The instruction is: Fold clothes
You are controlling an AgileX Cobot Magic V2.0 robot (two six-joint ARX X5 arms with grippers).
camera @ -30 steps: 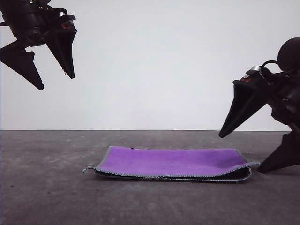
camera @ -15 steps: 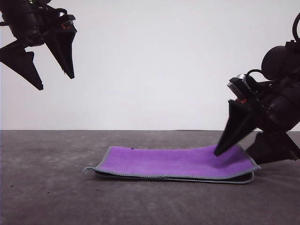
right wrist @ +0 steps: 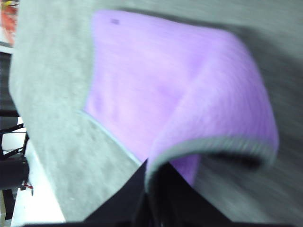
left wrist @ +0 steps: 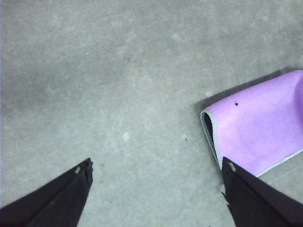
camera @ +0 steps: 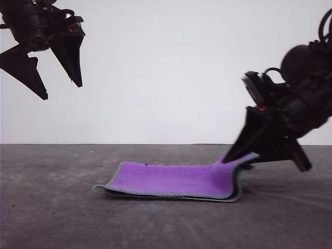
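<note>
table [camera: 52, 218]: plain grey, bare all round your cloth, nothing crowding either set of fingers
cloth [camera: 171, 180]: purple face up, already doubled over, grey stitched edge along the near side; its right end is lifted off the table
right gripper [camera: 236, 158]: fingers pinched together on that lifted right edge, your arm tilted down and reaching in from the right
right wrist view: a bit blurry, the cloth's grey edging sits right at your fingertips
left gripper [camera: 59, 91]: fingers spread apart, holding nothing, hanging high and well apart from the cloth's left end
</note>
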